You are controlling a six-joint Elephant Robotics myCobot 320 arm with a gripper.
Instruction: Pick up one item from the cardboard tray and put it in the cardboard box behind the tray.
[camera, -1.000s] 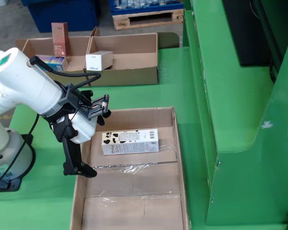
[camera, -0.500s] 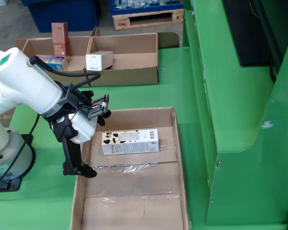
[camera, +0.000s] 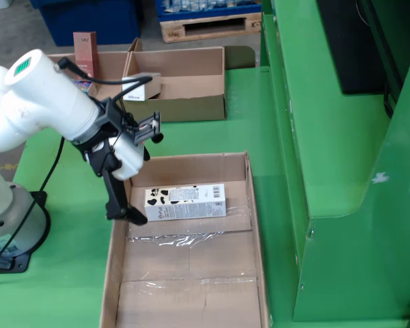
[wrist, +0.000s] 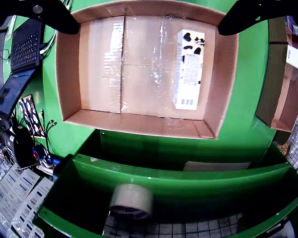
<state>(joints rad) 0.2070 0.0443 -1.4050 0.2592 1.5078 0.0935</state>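
Early stage, nothing picked yet. The cow-print carton (camera: pixel 185 201) lies flat on its side inside the cardboard tray (camera: pixel 254 225), toward the tray's far end in the fixed view; it's the only item in there. The tool (camera: pixel 126 212) hangs over the tray's left wall in that view, just beside the carton's left end, empty. In the wrist view its two dark fingers (wrist: pixel 49 15) sit spread at the top corners with the carton (wrist: pixel 188 69) nearer the right one, so it reads as released, not yet straddling the carton. The cardboard box (camera: pixel 174 85) behind the tray already holds a white box (camera: pixel 142 86) and others. Left to do: centre, descend, grasp, lift, carry back, drop.
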